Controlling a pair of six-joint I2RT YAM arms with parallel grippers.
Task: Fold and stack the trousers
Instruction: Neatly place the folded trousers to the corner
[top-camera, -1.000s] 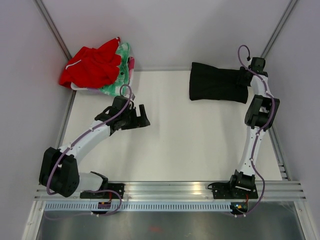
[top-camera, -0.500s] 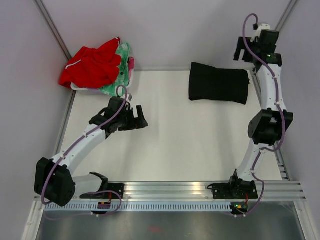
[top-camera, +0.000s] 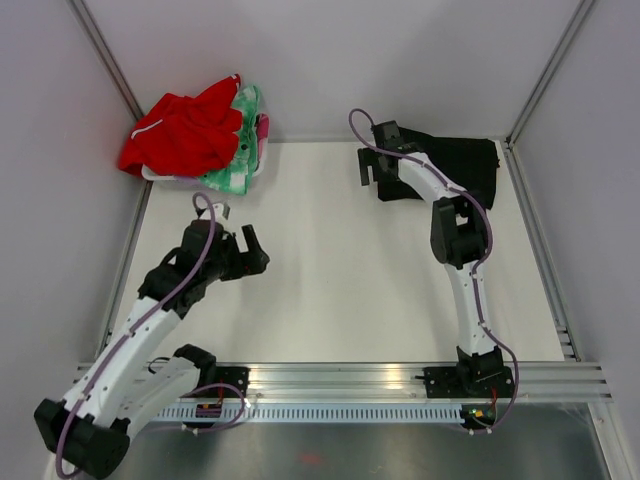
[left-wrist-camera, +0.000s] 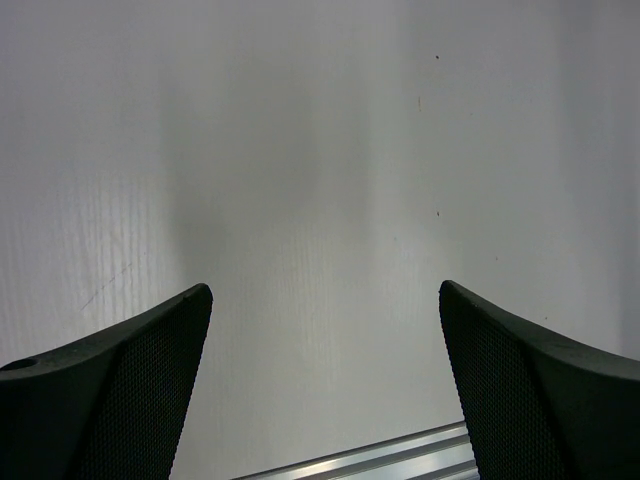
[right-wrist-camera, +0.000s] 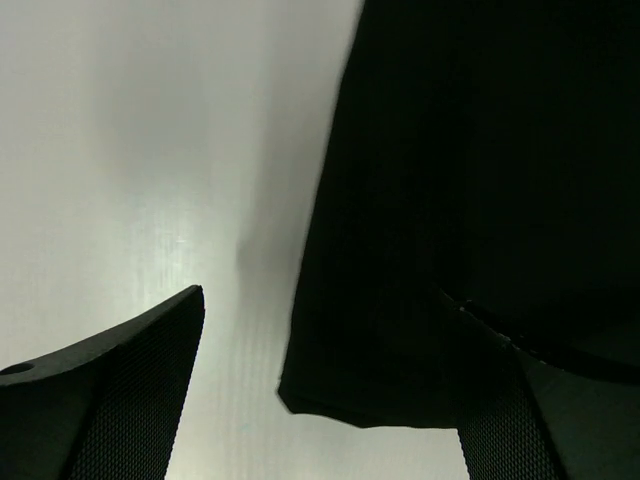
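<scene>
step: fold looked done, placing prob. finished | trousers (top-camera: 475, 165) lay folded at table (top-camera: 330, 300) far-R corner | my R gripper (right-wrist-camera: 320, 300) wide apart, empty, over their table-centre edge | my L gripper (left-wrist-camera: 325, 290) wide apart, empty, table L side | next: I'd lift R clear w/o snagging cloth

Overhead camera and close right-wrist camera share trousers (top-camera: 475, 170).

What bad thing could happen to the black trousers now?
The open right gripper hangs over the edge of the folded trousers; closing there might pinch only the top layer and pull the fold apart. They also lie by the far right edge of the table, so a nudge could push them against the wall.
</scene>
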